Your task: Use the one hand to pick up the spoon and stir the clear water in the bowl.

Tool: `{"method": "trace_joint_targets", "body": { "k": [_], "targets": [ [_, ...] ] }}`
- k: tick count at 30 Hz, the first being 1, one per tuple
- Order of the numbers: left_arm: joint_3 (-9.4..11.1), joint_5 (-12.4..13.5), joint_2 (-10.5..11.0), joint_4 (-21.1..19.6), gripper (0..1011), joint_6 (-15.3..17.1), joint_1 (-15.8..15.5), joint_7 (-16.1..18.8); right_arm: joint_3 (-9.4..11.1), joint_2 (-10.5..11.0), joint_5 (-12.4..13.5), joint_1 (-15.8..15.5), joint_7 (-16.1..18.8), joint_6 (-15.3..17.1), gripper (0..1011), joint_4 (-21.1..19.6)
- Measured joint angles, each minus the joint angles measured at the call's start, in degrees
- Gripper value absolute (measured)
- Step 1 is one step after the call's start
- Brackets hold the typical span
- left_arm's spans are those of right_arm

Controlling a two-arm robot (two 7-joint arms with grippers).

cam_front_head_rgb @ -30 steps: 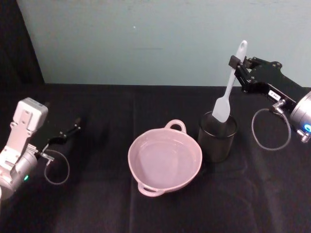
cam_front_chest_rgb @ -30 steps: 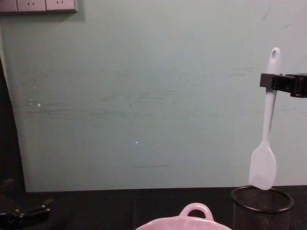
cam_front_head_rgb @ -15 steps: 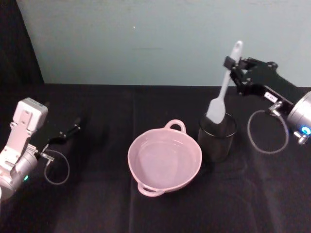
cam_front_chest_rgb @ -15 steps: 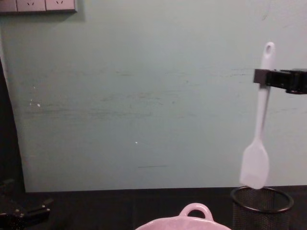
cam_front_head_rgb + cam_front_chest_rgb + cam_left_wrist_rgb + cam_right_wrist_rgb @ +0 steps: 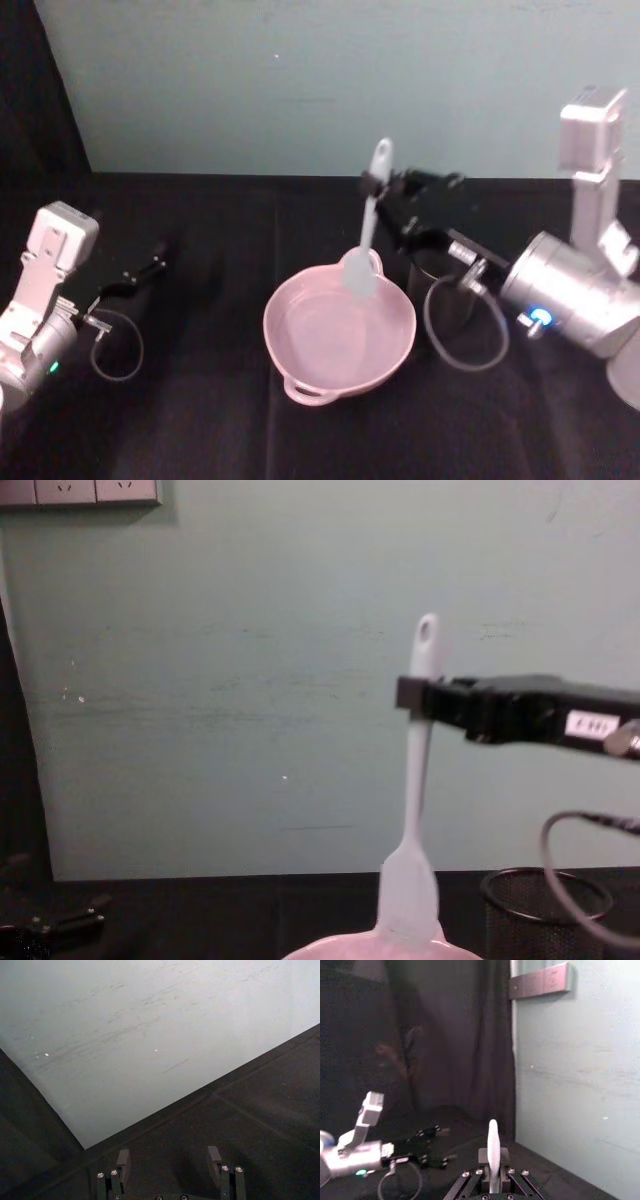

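**Spoon in hand and over the bowl; stirring left to do**

We have the right gripper (image 5: pixel 376 188) clamped on the spoon (image 5: pixel 365 235) high on its handle, just under the oval hole. In the right wrist view the handle (image 5: pixel 493 1149) stands pinched between the two jaws. The spoon hangs nearly upright, head down, clear of the black mesh cup (image 5: pixel 545 898), so we judge the pick-up done.

Its flat head sits over the far side of the bowl (image 5: pixel 270 330), close to the small loop handle on the rim. From the chest view the head (image 5: pixel 408 895) reaches down to about the level of the bowl's rim (image 5: pixel 320 950). We cannot tell whether it touches the water yet.

What we see left is to lower the head into the water nearer the middle and then stir.

Our left gripper (image 5: pixel 150 268) rests parked on the table at the left, well apart from the bowl, its fingers (image 5: pixel 123 1159) spread and holding nothing.
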Motion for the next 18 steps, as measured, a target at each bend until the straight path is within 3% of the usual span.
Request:
{"method": "trace_joint_targets", "body": {
  "k": [7, 18],
  "targets": [
    [0.0, 0.0, 0.0, 0.0, 1005, 0.0, 0.0, 0.0, -2.84, -1.65, -1.85, -0.57, 3.07, -2.54, 112, 3.37],
    [0.0, 0.0, 0.0, 0.0, 1005, 0.0, 0.0, 0.0, -4.85, -4.14, -3.3, -0.28, 5.08, -4.25, 112, 8.15]
  ]
}}
